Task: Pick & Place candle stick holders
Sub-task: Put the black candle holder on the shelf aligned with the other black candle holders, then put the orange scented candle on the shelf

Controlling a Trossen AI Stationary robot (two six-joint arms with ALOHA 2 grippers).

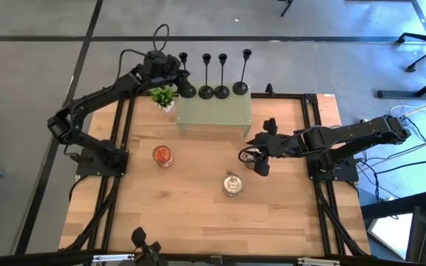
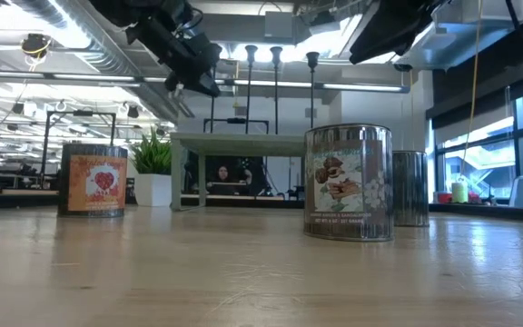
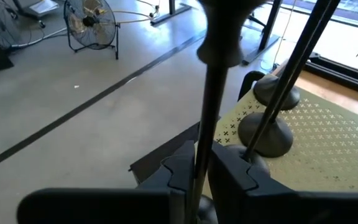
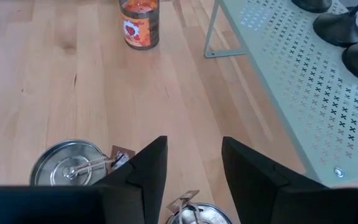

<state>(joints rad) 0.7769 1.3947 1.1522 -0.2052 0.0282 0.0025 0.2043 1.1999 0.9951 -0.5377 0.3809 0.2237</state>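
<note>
We see a pale green perforated shelf (image 1: 214, 114) at the far side of the wooden table (image 1: 198, 214), and four black candle holders (image 1: 222, 74) stand in a row along its far edge. The left gripper (image 1: 184, 83) is at the leftmost candle holder (image 3: 211, 112). In the left wrist view the thin stem passes between the two fingers (image 3: 178, 174), which stand narrow around it; we cannot tell if they press it. Just beside this gripper is a small green plant (image 1: 163, 96), and the next two candle bases (image 3: 267, 134) are close behind the stem. The left arm reaches far forward over the shelf.

The right gripper (image 1: 261, 148) hangs above the table, its fingers apart and holding nothing. Under it stand two silver jars (image 4: 69, 163), and an orange jar (image 4: 140, 23) stands farther away, near the shelf leg.
</note>
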